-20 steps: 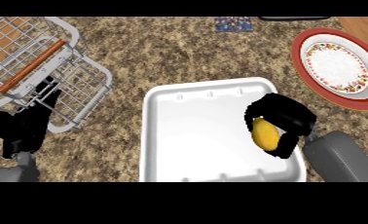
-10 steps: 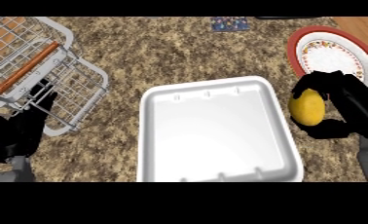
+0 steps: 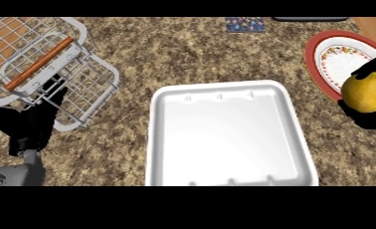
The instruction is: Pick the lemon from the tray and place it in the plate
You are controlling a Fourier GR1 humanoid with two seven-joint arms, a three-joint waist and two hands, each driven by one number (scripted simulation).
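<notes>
Head view: my right hand (image 3: 361, 113) curls round the lemon (image 3: 360, 92), holding it clear of the tray (image 3: 228, 133) and at the plate's (image 3: 323, 54) near rim, so it can be set down. My left hand (image 3: 33, 123) rests open by the wire basket.

The desk (image 3: 183, 54) has a speckled brown and tan granite-like top that fills the view. A white wire basket (image 3: 70, 73) with an orange handle stands at its left edge. Near the far edge lies a small dark patterned item (image 3: 246, 24), and a dark object (image 3: 308, 19) shows toward the far right corner.
</notes>
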